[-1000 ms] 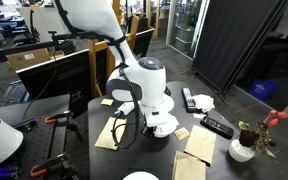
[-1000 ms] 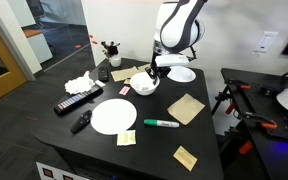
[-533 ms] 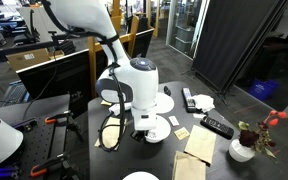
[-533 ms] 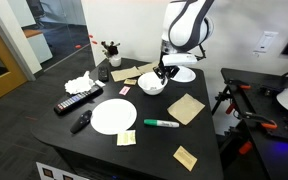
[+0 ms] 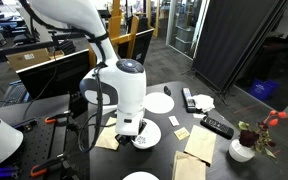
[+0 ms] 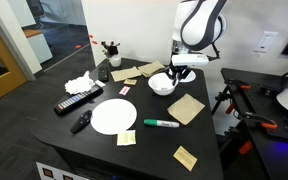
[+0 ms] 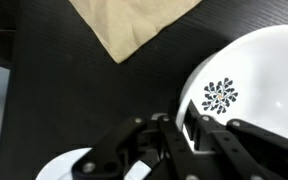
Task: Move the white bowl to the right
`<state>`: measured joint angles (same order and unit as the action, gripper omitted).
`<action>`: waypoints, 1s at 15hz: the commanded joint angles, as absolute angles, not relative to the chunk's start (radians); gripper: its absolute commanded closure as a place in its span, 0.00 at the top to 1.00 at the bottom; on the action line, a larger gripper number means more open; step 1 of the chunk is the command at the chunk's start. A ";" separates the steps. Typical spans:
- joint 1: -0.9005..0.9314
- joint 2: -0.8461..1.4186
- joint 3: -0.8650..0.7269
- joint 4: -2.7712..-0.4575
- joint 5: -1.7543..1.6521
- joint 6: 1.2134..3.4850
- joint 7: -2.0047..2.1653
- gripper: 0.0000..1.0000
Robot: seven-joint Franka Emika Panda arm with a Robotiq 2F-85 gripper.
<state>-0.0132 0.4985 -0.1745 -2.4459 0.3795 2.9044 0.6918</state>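
The white bowl (image 7: 234, 90), round with a dark flower-like mark at its centre, sits on the black table. It shows in both exterior views (image 6: 161, 84) (image 5: 147, 134). My gripper (image 7: 181, 122) is shut on the bowl's near rim, one finger inside and one outside. In both exterior views it (image 6: 174, 72) (image 5: 134, 127) comes down onto the bowl from above. The arm hides part of the bowl in an exterior view.
A plain white disc (image 5: 159, 102) lies near the bowl, and a larger plain plate (image 6: 113, 116) at the table's front. Tan napkins (image 6: 186, 108) (image 7: 134, 25), a green marker (image 6: 162, 123), remotes (image 6: 77, 101) and a vase with red flowers (image 5: 246, 143) are around.
The arm has slid the bowl across the table, rightward in one exterior view and leftward and nearer the camera in the other. The gripper stayed shut on the rim.
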 commanded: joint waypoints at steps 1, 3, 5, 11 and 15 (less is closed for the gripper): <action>0.010 0.490 -0.207 -2.518 0.393 2.917 0.762 0.03; 0.029 0.492 -0.233 -2.531 0.386 2.941 0.819 0.03; 0.046 0.499 -0.255 -2.536 0.379 2.959 0.864 0.03; 0.070 0.505 -0.282 -2.539 0.363 2.962 0.925 0.36; 0.081 0.524 -0.289 -2.546 0.354 2.951 0.936 0.54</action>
